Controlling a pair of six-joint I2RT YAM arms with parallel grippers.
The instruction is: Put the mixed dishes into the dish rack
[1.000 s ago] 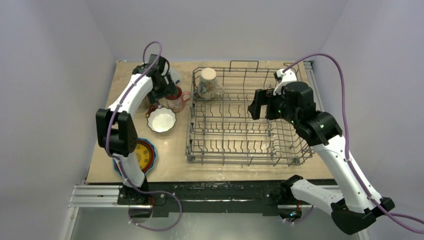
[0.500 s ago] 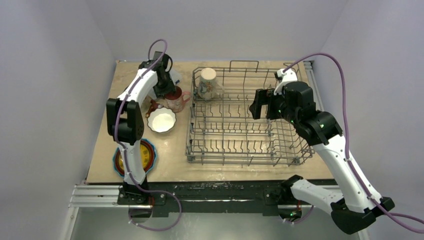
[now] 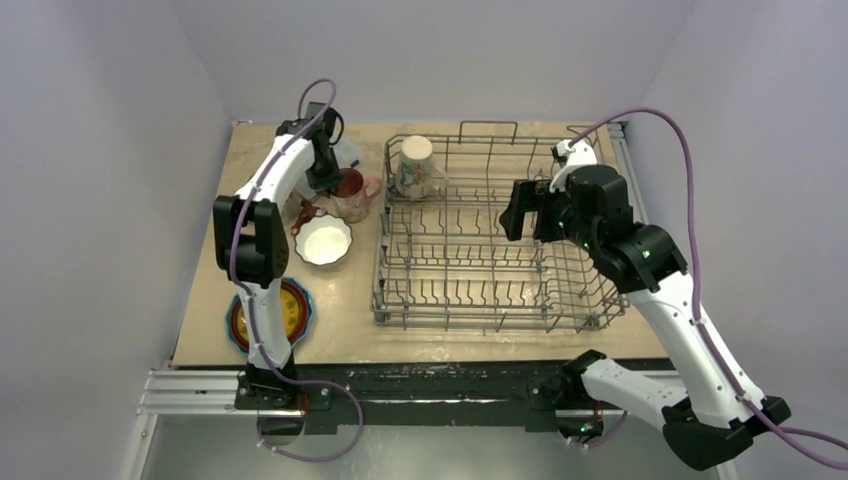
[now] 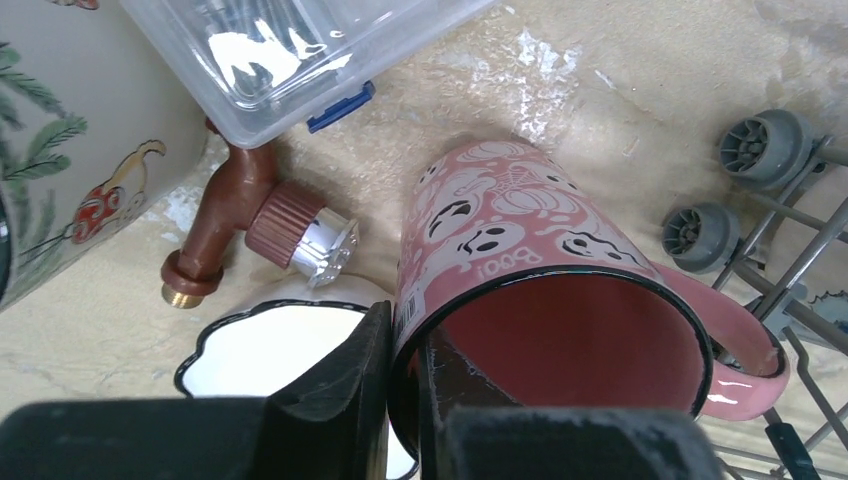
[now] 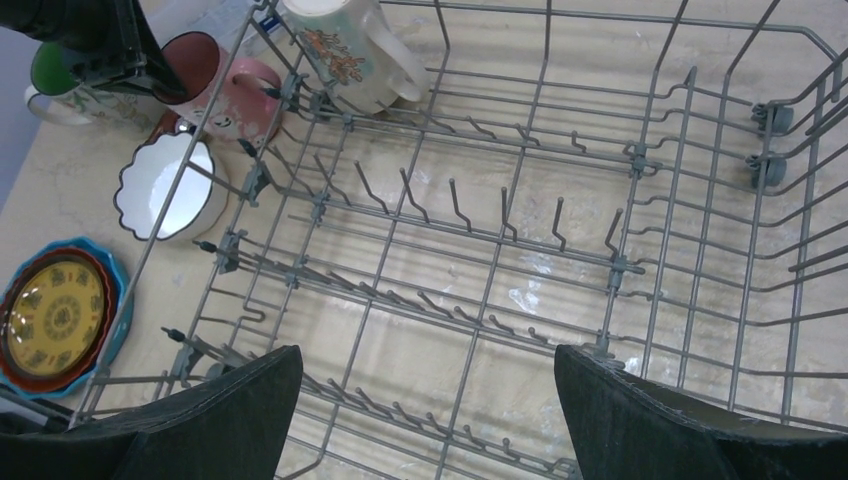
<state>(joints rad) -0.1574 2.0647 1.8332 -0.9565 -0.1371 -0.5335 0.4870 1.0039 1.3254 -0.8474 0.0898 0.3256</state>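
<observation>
Beige table (image 3: pixel 350 320) fills my overhead view, with the grey dish rack (image 3: pixel 480 325) on its right half and most of the dishes at far left. On my left wrist feed the left gripper (image 4: pixel 408 350) is closed tight on the pink mug (image 4: pixel 520 250), one finger outside the wall and the other inside the rim, the handle pointing at the rack. The mug is just left of the rack's far left corner; I can't tell whether it is off the table. A clear box (image 4: pixel 280 50) lies just beyond it, a red-brown tool (image 4: pixel 240 220) to its left, and the white scalloped bowl (image 3: pixel 323 240) is beside it on the near side. One cream mug (image 3: pixel 415 165) sits in the rack's far left corner, a second cream mug (image 5: pixel 70 100) stands out on the table. Stacked plates (image 5: pixel 60 315) rest near the left edge. My right gripper (image 5: pixel 428 365) hangs over the rack, spread wide, holding nothing
</observation>
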